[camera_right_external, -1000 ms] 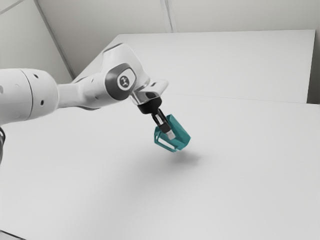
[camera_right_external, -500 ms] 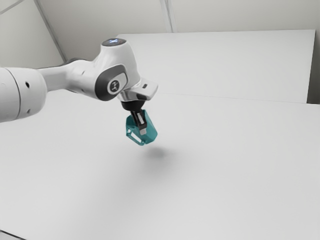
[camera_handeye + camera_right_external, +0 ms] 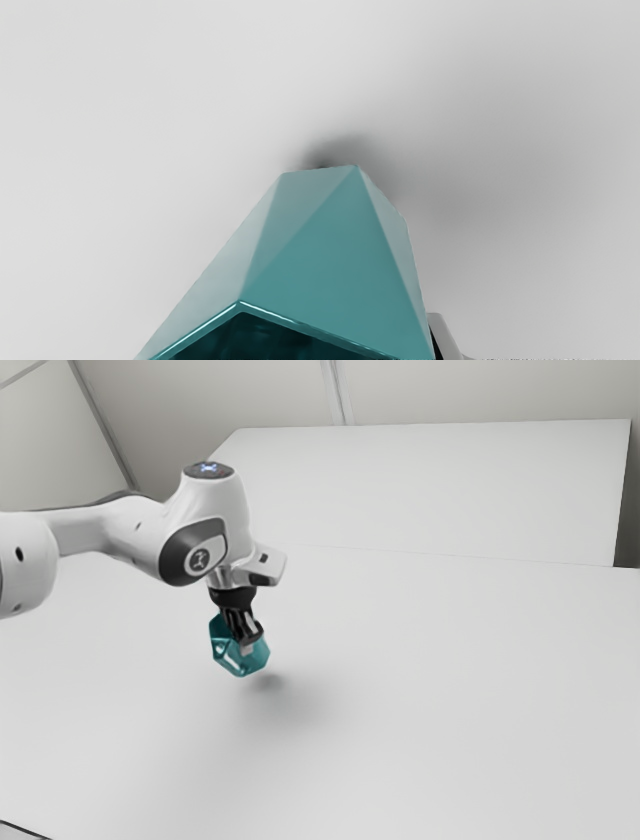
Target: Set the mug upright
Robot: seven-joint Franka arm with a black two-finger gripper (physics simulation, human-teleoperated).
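In the exterior view my gripper points down and is shut on the teal faceted mug, which hangs tilted above the table, its shadow just below and to the exterior view's right. The handle side faces the exterior view's left and the camera. The wrist view has the mug with its dark opening nearest my hand and its narrower end toward the table. One fingertip of the gripper lies against the mug's side there; the mug hides the other.
The broad white table extends below and around the mug. Behind it stands a pale panel, with room walls farther back.
My hand has moved toward the exterior view's left and lower, carrying the mug along. The hand has also turned, and the mug has changed its tilt and facing with it.
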